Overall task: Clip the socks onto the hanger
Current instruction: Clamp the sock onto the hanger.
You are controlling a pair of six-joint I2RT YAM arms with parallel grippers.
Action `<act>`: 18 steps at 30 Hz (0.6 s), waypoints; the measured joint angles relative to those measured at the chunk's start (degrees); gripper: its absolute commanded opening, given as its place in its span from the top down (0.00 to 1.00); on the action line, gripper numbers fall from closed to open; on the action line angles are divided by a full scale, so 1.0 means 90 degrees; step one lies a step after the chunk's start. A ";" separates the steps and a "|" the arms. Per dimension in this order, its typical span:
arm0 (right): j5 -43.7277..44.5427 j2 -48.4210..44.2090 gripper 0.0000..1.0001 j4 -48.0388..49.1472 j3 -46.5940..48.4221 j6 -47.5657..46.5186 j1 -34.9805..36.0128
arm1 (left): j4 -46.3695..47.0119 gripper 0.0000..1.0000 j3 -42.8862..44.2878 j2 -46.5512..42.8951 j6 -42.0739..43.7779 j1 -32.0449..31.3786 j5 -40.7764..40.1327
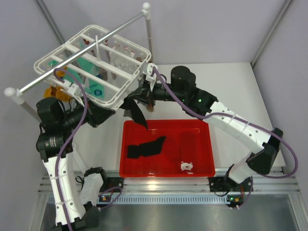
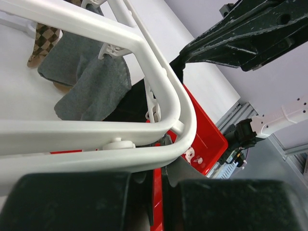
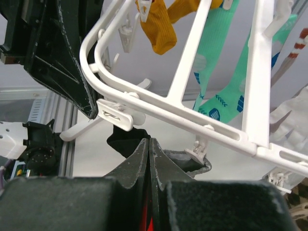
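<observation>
While right jaws pinch the limp black sock [image 1: 137, 115], the left jaws' state is unclear.

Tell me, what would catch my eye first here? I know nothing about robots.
A white hanger hung with teal socks and an orange sock sits at the back left. The right arm's fingers pinch a dangling black sock just beneath the hanger's near corner. In the middle, a bright red tray holds a second black sock and a dark red sock.
</observation>
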 measured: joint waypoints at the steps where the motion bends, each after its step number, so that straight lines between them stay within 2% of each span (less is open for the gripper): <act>1: 0.0000 0.0000 1.00 -0.0032 0.0044 -0.0041 0.0000 | -0.0002 1.00 0.0005 0.0000 0.0000 0.0000 -0.0005; 9: -0.0087 0.0000 1.00 -0.0039 0.0488 -0.0117 -0.0002 | -0.0109 1.00 0.0056 0.0015 0.0034 0.0000 -0.0061; 18: -0.0381 0.0024 1.00 -0.0226 0.0539 -0.0238 0.0022 | -0.0170 1.00 0.0129 0.0041 0.0056 -0.0002 -0.0090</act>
